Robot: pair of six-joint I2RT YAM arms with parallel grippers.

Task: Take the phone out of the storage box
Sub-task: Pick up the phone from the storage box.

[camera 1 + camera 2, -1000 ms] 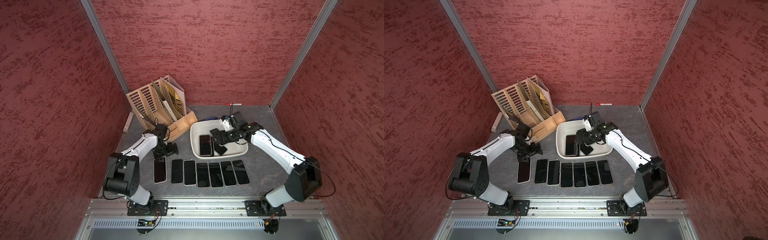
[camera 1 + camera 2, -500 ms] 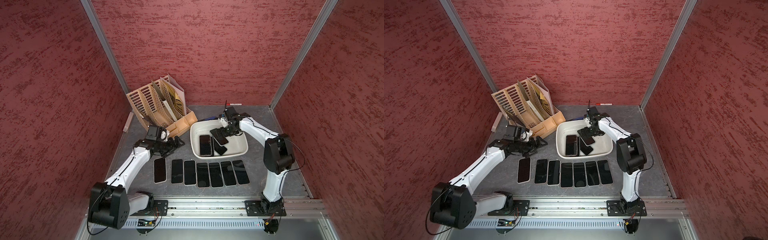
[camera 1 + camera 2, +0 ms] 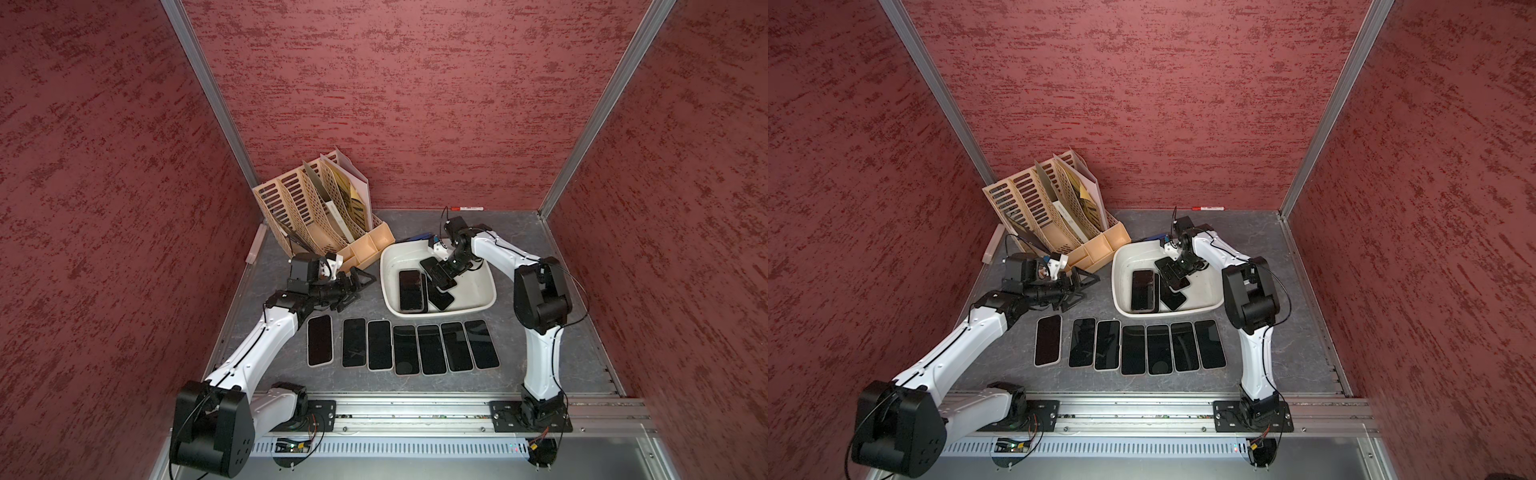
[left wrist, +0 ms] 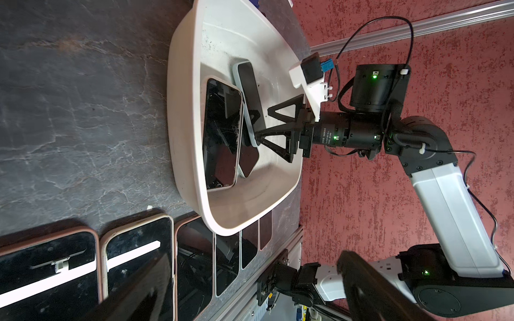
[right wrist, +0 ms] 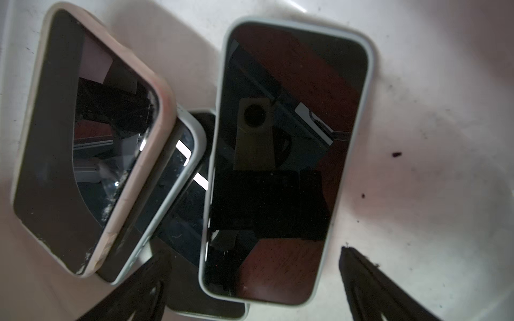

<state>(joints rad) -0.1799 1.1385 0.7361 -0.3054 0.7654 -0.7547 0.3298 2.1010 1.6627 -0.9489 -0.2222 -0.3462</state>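
Note:
The off-white storage box (image 3: pixel 492 291) (image 3: pixel 1119 291) (image 4: pixel 180 144) stands right of centre with four phones lying in it. A pink-cased phone (image 3: pixel 411 290) (image 5: pixel 83 144) lies along its left side. A pale-cased phone (image 5: pixel 286 155) (image 4: pixel 249 86) lies on top of a third phone (image 3: pixel 444 300). My right gripper (image 3: pixel 438 270) (image 3: pixel 1173 272) (image 5: pixel 253 254) is down in the box, open. Its fingers (image 5: pixel 361 278) straddle the pale-cased phone's end without touching it. My left gripper (image 3: pixel 357 286) (image 3: pixel 1084 286) (image 4: pixel 253 254) hangs open and empty over the table left of the box.
Several phones (image 3: pixel 403 347) (image 3: pixel 1133 345) lie in a row on the grey table in front of the box. A beige slotted file organizer (image 3: pixel 320 216) stands at the back left, close to my left wrist. A red marker (image 3: pixel 467 207) lies by the back wall.
My left gripper has left the row's leftmost phone and swung toward the box. The right arm's elbow folded in while its gripper stayed over the phones in the box.

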